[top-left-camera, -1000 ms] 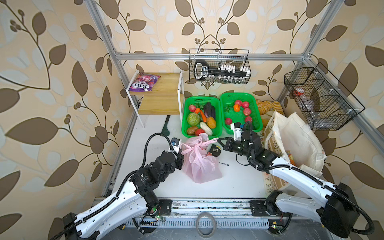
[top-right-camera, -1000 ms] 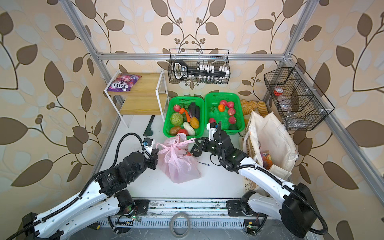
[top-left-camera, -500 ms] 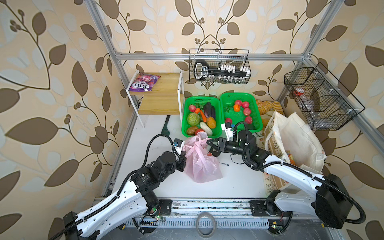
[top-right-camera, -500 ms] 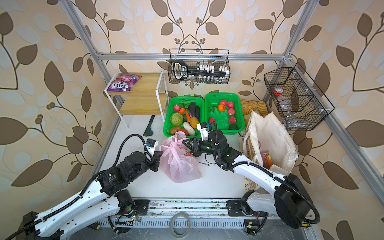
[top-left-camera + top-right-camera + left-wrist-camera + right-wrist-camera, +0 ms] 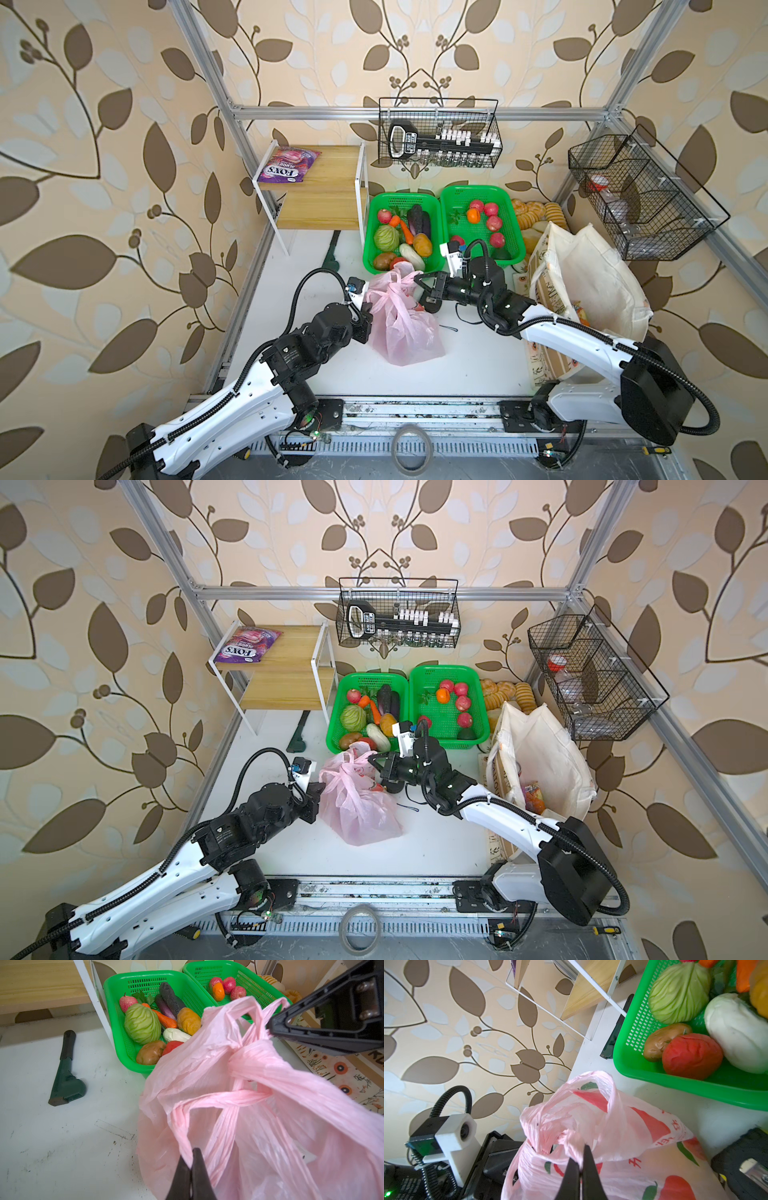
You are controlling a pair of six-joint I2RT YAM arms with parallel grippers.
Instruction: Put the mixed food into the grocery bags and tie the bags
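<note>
I see the pink bag [image 5: 259,1105] as thin, crinkled, translucent plastic with a faint sheen. The green baskets [image 5: 118,1022] look like glossy moulded plastic mesh. My tabletop [image 5: 62,1136] is matt white, scuffed and scratched. The shelf [image 5: 324,208] shows pale, smooth wood on a white painted metal frame. The tote [image 5: 590,282] is matt cream cloth, and the wire baskets [image 5: 648,232] are black coated metal

Overhead stereo pair, close wrist cams
</note>
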